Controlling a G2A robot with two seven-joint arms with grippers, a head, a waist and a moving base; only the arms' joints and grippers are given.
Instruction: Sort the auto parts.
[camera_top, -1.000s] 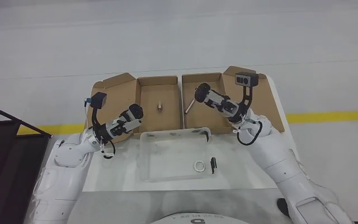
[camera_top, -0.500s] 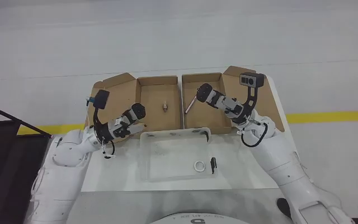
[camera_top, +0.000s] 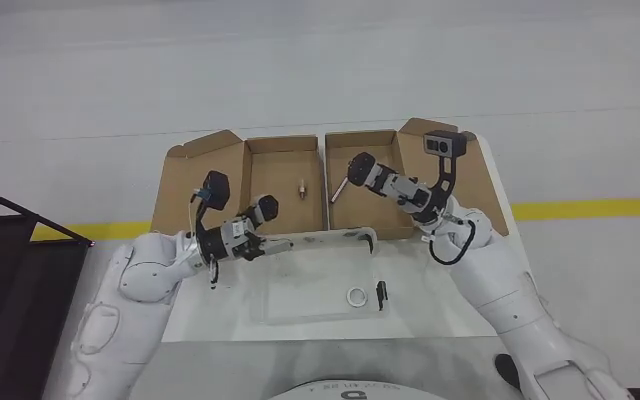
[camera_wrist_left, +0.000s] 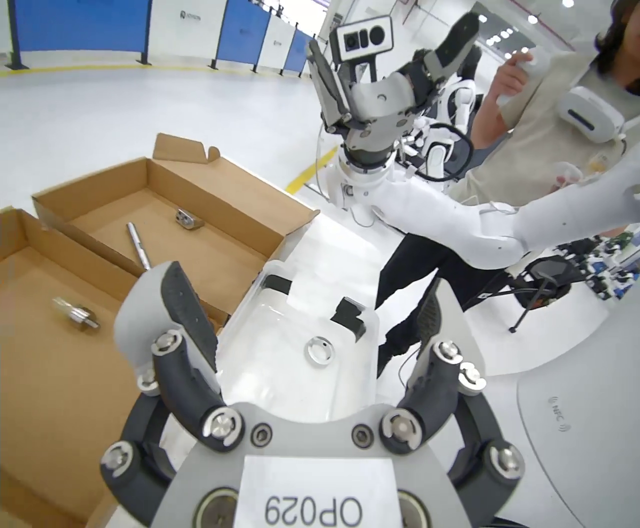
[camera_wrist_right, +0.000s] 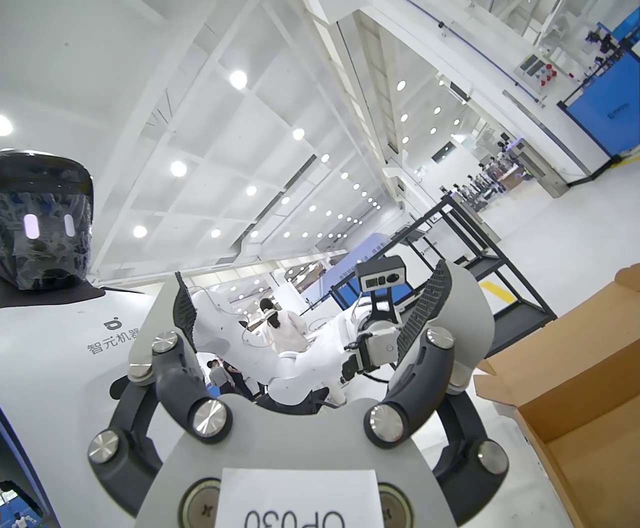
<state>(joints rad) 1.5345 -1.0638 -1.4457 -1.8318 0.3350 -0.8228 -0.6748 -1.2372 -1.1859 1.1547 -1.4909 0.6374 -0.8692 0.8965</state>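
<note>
White tabletop: 2 cardboard boxes (camera_top: 275, 200) far, clear tray (camera_top: 300, 280) near, holding a metal ring (camera_wrist_left: 320, 351) and a black clip (camera_wrist_left: 350, 317). Spread and empty, the left gripper (camera_wrist_left: 305, 295) hangs at the tray's far left rim; the right gripper (camera_wrist_right: 310, 285), also spread, hovers above the right box (camera_top: 370, 215). Likely next: head for the cardboard boxes.

Small metal part (camera_top: 301, 187) too tiny for us to name, black piece (camera_top: 380, 291) likewise, right box (camera_top: 360, 215) partly under the right arm (camera_top: 398, 186).
</note>
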